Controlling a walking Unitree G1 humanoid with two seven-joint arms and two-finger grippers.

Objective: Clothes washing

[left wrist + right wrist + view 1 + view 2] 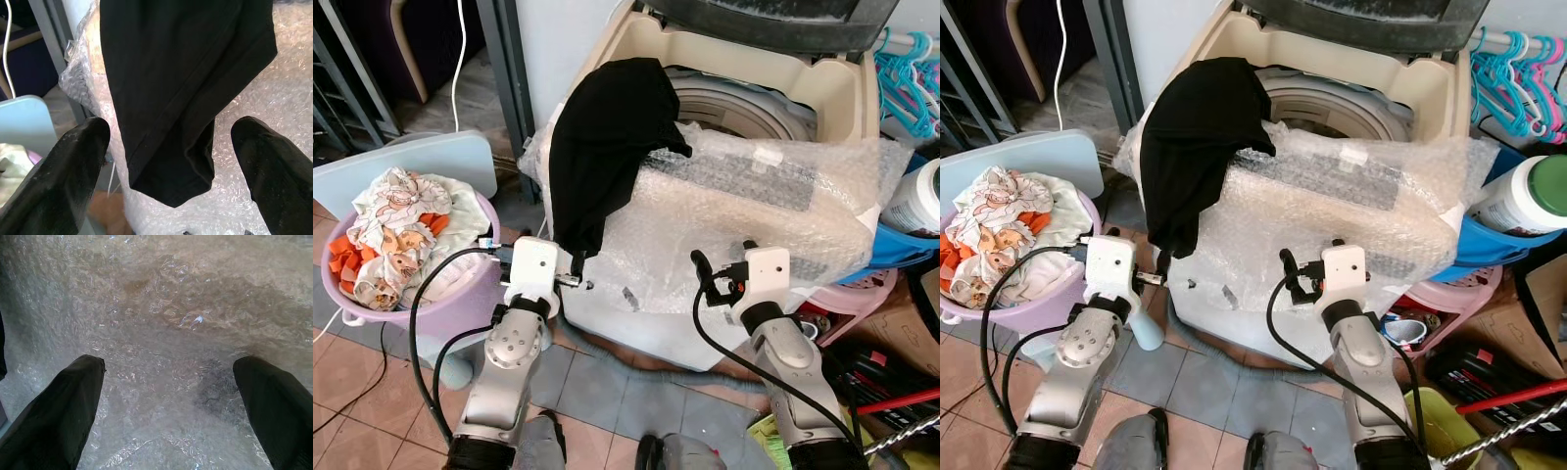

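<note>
Left eye view: bubble-wrapped washing machine on tiled floor, both hands spread apart.

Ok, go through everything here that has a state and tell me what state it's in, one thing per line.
washing machine: lid up, drum open, front wrapped in bubble wrap
black garment: draped over the machine's rim, hanging down the front
laundry basket: full of clothes, on a stool
left gripper: open, fingers either side of the garment's lower end
right gripper: open, facing the bubble wrap
white jar: green lid on
</note>
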